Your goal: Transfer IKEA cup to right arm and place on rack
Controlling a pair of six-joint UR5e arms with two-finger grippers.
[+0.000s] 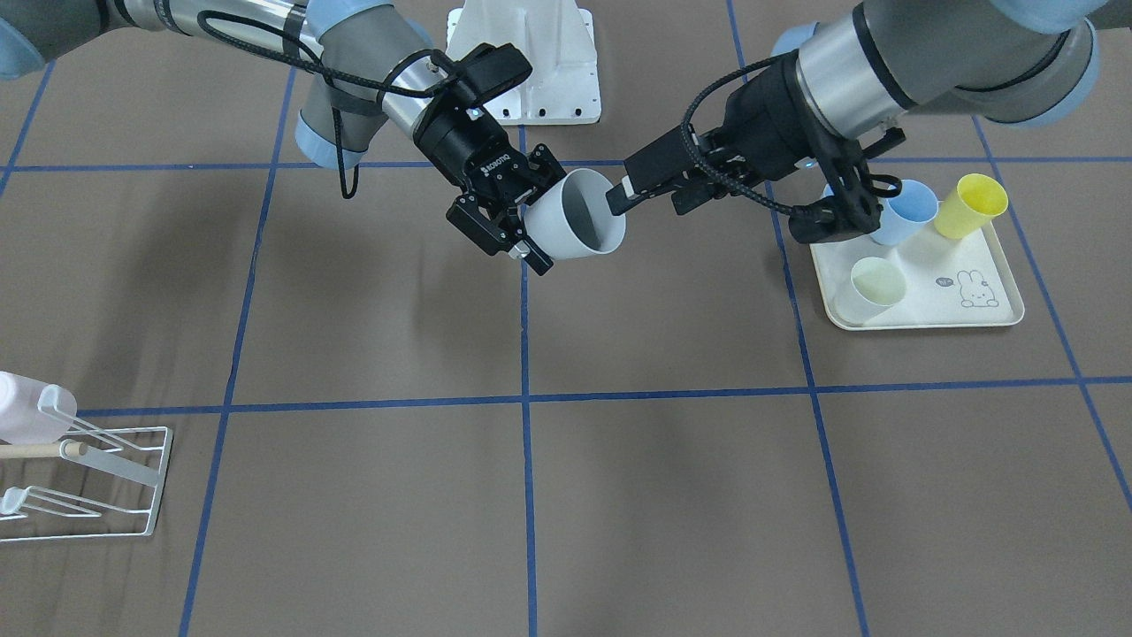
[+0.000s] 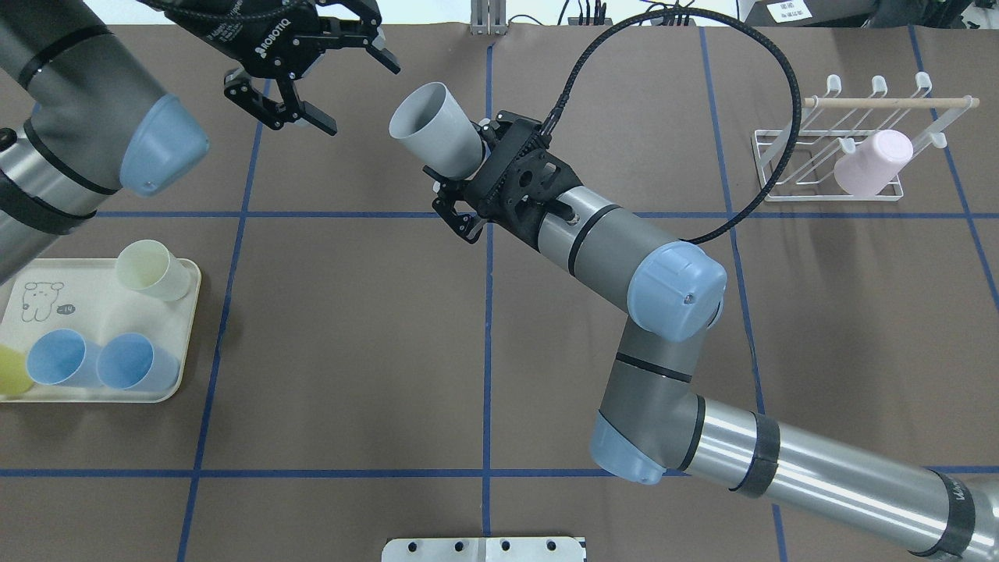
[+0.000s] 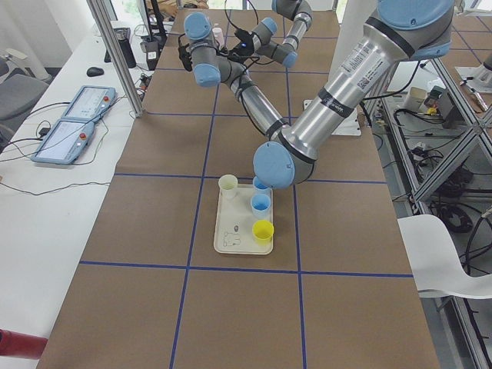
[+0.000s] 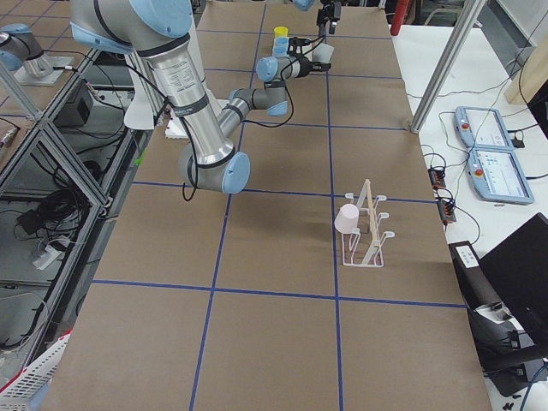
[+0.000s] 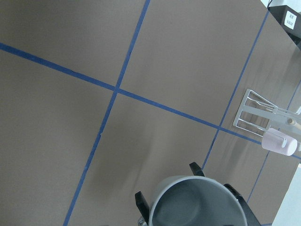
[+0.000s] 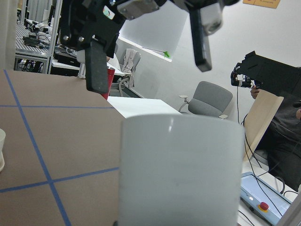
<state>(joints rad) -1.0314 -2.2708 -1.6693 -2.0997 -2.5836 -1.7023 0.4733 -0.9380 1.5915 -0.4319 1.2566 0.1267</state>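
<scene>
- Closest to my right wrist camera is the grey cup [image 6: 181, 169], filling the lower part of that view. It is held in the air over the middle of the worktop [image 1: 354, 310] and tipped on its side.
- My right gripper [image 1: 539, 212] has its fingers clamped around the cup's body near the base. Its black housing reads ROBOTIQ.
- My left gripper [image 2: 363, 97] also carries white ROBOTIQ lettering. Its fingers are spread wide and face the cup's mouth. From overhead they look apart from the rim.
- At my right end of the worktop, well apart from the cup, stands the rack [image 2: 827, 156], white wire with a light wooden dowel. A pink cup [image 2: 870, 172] hangs on one prong.
- At my left end, the cream tray [image 1: 920, 310] shows a line-drawn rabbit, with a mark beside it too small for me to read.
- On the tray sit a pale green cup [image 1: 878, 283], two blue cups [image 1: 911, 212] and a yellow cup [image 1: 971, 205].
- Blue tape lines divide the brown worktop into squares.
</scene>
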